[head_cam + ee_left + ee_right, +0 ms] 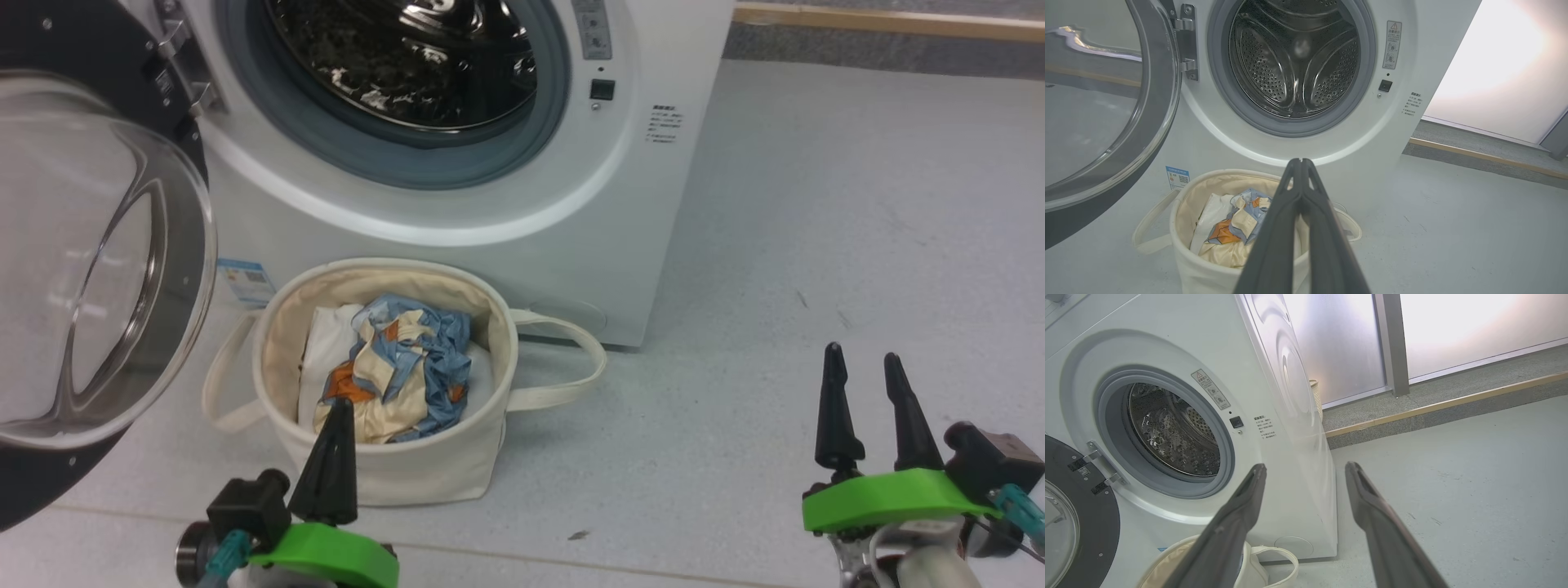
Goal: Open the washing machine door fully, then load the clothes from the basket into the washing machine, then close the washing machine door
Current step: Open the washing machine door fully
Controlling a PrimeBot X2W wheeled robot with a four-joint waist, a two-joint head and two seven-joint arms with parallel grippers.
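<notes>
The clothes [400,367] in the basket [508,343] are judged light and limp, best pinched at a raised fold. The left gripper [338,408] is seen pressed together, the right gripper [862,356] spread.

No words are clear enough to read. On the front of the washing machine [1372,134], a grey sticker [1392,45] right of the drum hole has a warning triangle [1394,26] on top. Tiny dark print [1412,105] sits near the right edge. A blue label [1177,177] with a square code [1183,179] sits low on the left.
</notes>
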